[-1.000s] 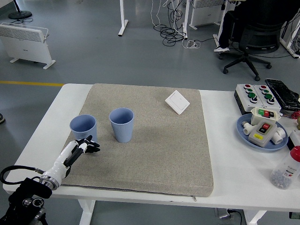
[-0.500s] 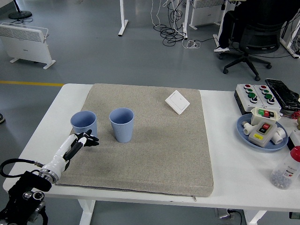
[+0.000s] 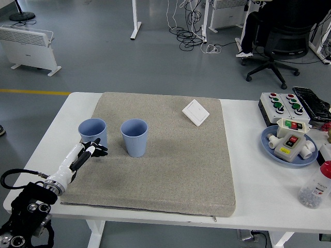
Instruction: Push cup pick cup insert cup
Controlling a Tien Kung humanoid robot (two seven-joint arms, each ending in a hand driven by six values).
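A white table [image 3: 248, 206] stands on a grey workshop floor, and most of its top is covered by a grey felt mat [image 3: 176, 160]. Two light-blue cups stand upright on the left part of the mat: the left cup [image 3: 93, 132] near the mat's left edge, and the right cup [image 3: 134, 137] just beside it, apart from it by a clear gap. The left hand [image 3: 88, 154] reaches in from the lower left and sits at the base of the left cup on its near side, touching it or nearly so. Its dark fingers [image 3: 97, 150] are loosely bunched and extended toward the cup, clamped on nothing. The right hand is out of view. The step in hand appears to be the push. The contact point is low and off to one side, so a push from here could rotate the cup or tip it instead of sliding it. The mat's rough surface adds drag, which raises the tipping risk. A misdirected push could also knock the left cup against the right cup. A white switch plate [image 3: 195, 112] lies well apart at the mat's far side.
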